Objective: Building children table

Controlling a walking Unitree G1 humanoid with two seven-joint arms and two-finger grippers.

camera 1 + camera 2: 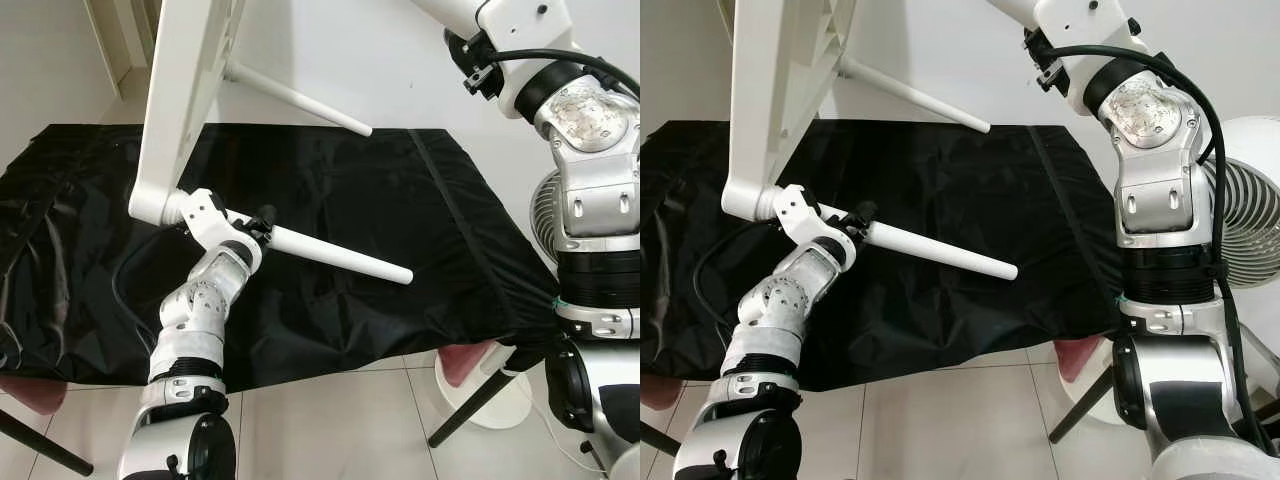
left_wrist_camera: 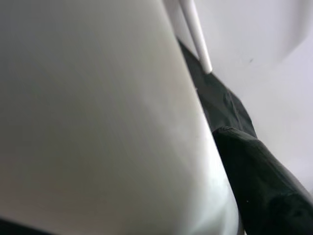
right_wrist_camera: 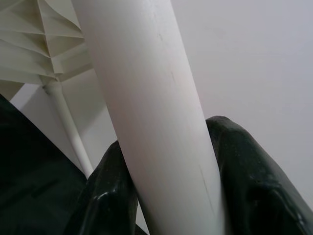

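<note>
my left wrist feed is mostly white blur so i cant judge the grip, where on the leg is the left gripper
observer: the left gripper is clamped on the lower leg near its base, right by the tabletop corner.
operator: is the tabletop lying flat
observer: no, it stands on edge above the black cloth, with the lower leg sticking out sideways.
operator: and the right gripper
observer: the right gripper is closed around another leg.

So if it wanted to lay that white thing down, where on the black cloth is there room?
The black cloth lies bare to the right of the two white legs, out to its right edge, and along its far left side. It is crowded at the near left, where the left gripper clasps the lower leg under the tilted tabletop.
</note>
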